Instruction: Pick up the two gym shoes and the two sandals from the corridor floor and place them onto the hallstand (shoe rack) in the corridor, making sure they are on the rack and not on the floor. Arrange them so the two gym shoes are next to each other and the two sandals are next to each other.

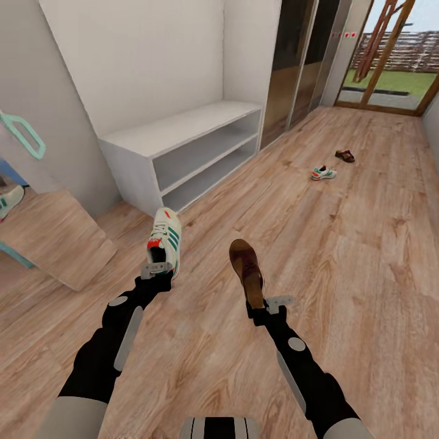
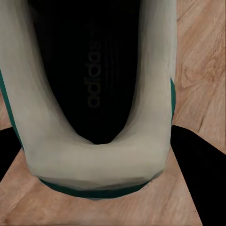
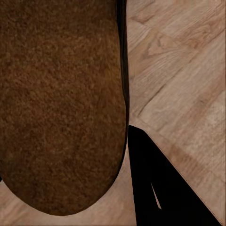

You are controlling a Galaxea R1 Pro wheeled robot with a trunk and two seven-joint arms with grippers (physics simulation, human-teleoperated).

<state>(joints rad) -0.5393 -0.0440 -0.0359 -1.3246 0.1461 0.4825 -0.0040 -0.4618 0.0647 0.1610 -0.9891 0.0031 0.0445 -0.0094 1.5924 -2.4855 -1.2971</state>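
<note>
The corridor floor (image 1: 341, 244) of light wood-grain planks runs up to a glazed door (image 1: 390, 55) at the far end. Against the left wall stands one hallstand (image 1: 183, 146), pale grey-white, with a low bench top and two open shelf compartments below; nothing lies on it. A tilted mirror (image 1: 55, 235) rests on the floor to the left of it, near the robot.

Two gym shoes are in sight. One gym shoe (image 1: 166, 239) is clamped at its heel by the left gripper (image 1: 156, 269), held above the floor just short of the hallstand's near end; the left wrist view looks into its dark insole. The second gym shoe (image 1: 323, 173) lies on the floor well down the corridor.

Two sandals too. One brown sandal (image 1: 246, 268) is gripped at one end by the right gripper (image 1: 266, 303) and points away from the robot. The other sandal (image 1: 344, 155) lies on the floor just beyond the far gym shoe
</note>
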